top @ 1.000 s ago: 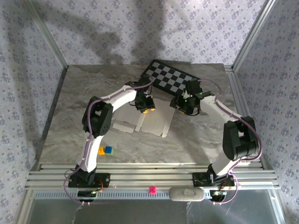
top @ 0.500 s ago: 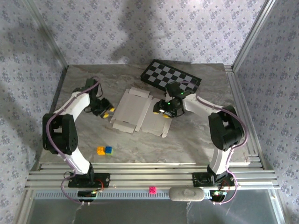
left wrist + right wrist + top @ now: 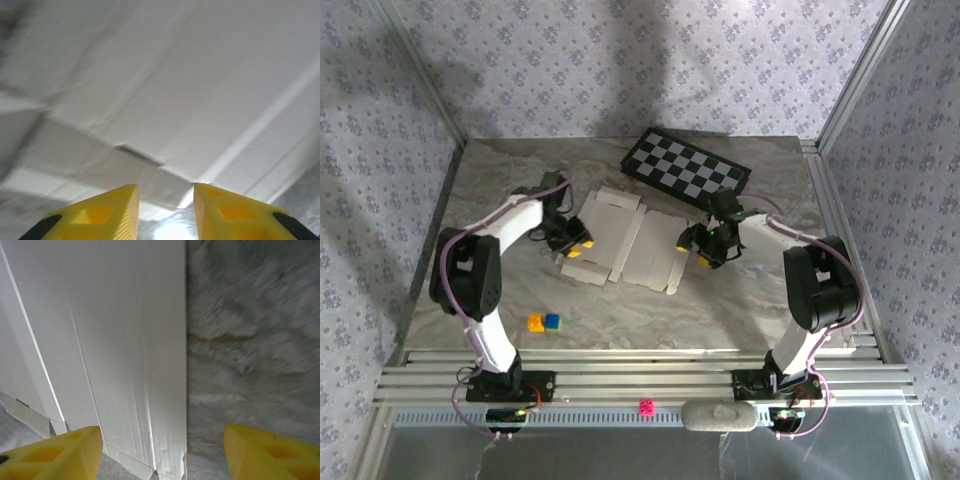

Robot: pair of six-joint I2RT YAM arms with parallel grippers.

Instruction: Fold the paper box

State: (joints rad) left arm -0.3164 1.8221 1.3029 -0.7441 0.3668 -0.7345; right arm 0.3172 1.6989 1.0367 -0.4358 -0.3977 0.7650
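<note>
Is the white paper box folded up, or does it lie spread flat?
Spread flat: the paper box lies as a creased sheet on the table, flaps out, no wall raised.

I work at a bench with a grey, marbled top, veined with paler streaks. Around it stand three walls papered pale lilac with a small flower print: the back wall, the left wall and the right wall. Slanting aluminium posts mark the corners. Soft grey shadows lie across the top of the back wall. Ribbed aluminium rails run along my near edge.
</note>
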